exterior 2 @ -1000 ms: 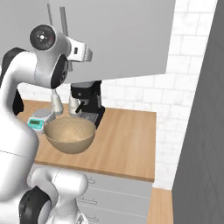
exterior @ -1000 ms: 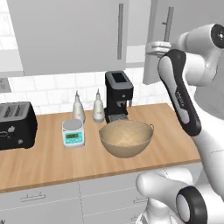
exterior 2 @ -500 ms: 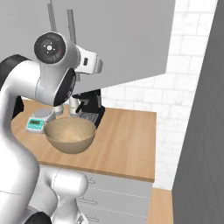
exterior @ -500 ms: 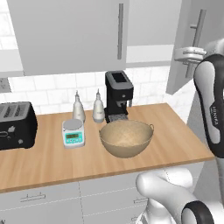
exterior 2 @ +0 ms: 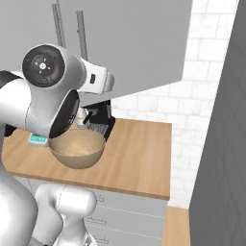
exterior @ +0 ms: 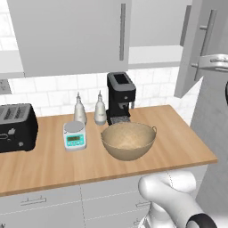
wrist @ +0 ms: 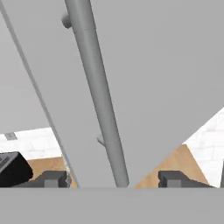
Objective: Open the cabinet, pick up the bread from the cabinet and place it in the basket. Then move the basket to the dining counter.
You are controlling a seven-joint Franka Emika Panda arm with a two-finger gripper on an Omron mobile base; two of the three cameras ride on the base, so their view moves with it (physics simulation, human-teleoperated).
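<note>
Right cabinet (exterior: pixel 67 35) door swung out, gripper (wrist: pixel 116 179) jaws spread around bar handle (wrist: pixel 98 94).
Back straight off; avoid snagging the bar.

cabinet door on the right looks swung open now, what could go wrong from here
1. In the hand view the fingers stand apart on either side of the door's bar handle, so pulling away carelessly could snag it and jerk the door.
2. The bread isn't visible on the cabinet shelf, so reaching in may mean searching blind.
3. The open door hangs near the arm's path down to the basket.
</note>
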